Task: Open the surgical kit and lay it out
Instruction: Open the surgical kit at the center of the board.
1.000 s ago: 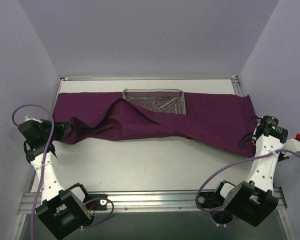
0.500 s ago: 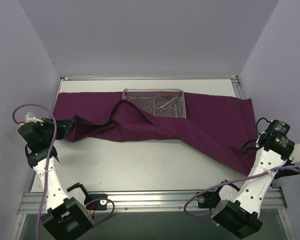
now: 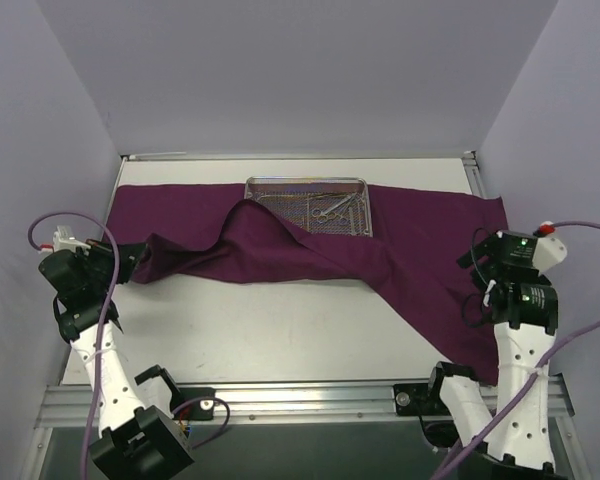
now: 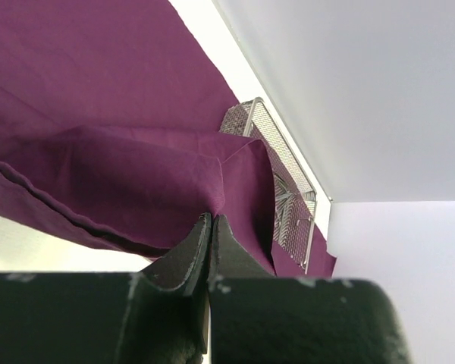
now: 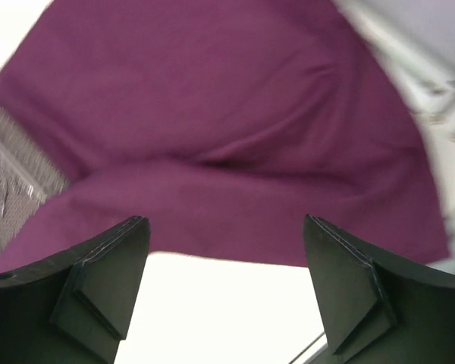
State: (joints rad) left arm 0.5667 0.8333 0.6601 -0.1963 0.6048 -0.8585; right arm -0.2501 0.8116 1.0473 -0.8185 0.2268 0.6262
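Observation:
The dark purple cloth wrap [image 3: 420, 240] lies stretched across the table, one fold draped over the near left part of the silver wire-mesh tray [image 3: 280, 188]. Slim silver instruments [image 3: 332, 207] show in the tray's uncovered right half. My left gripper [image 3: 132, 262] is shut on the cloth's left corner; in the left wrist view the cloth [image 4: 121, 167] runs into the closed tips of the left gripper [image 4: 211, 220], with the tray [image 4: 284, 182] beyond. My right gripper [image 3: 473, 280] hangs open over the cloth's right end. In the right wrist view the right gripper [image 5: 224, 231] is empty, above the cloth [image 5: 227, 114].
White table surface [image 3: 280, 330] lies in front of the cloth. A metal rail [image 3: 310, 398] runs along the near edge by the arm bases. Lavender walls close in the left, back and right sides. Purple cables loop beside both arms.
My right gripper opened and let go of the cloth's right corner, then swung up and inward over the cloth. The left gripper drew slightly nearer, still holding the cloth.

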